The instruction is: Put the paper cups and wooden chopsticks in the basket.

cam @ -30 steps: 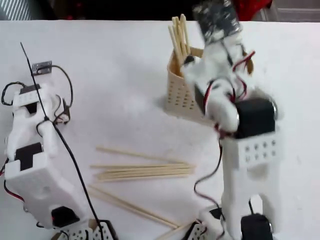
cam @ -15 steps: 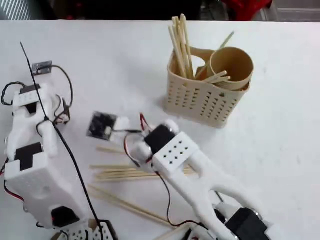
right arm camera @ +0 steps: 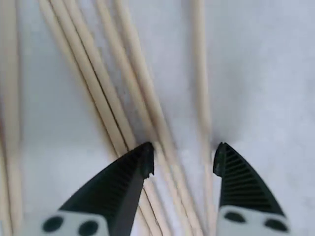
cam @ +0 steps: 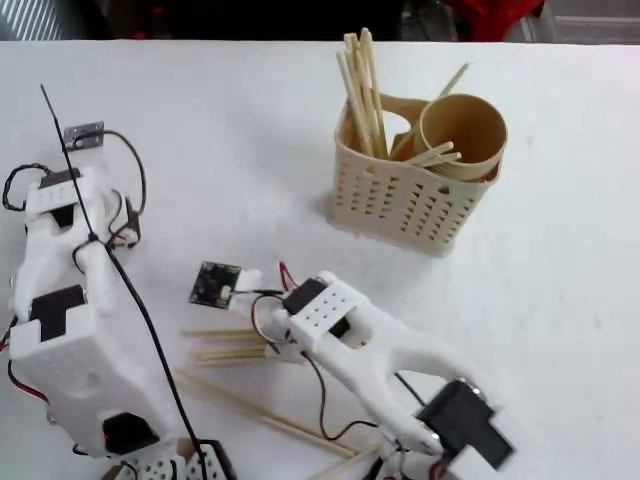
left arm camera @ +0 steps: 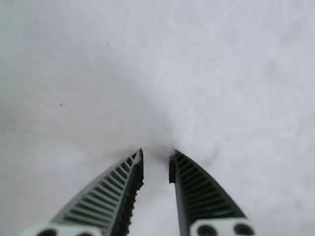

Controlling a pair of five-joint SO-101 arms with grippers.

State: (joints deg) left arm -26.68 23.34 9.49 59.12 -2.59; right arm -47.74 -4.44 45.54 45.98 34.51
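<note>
We see the right tool [right arm camera: 183,153] low over loose chopsticks [right arm camera: 125,98] that lie on the white surface [cam: 230,150] near the front edge. Its fingers are apart and straddle a few of the sticks, while the others lie just outside one finger. The basket [cam: 400,205] stands well apart, toward the far side, and holds paper cups [cam: 470,125] and upright sticks [cam: 360,75]. The left tool [left arm camera: 156,160] hangs over bare surface at the left, with its fingers slightly apart.
</note>
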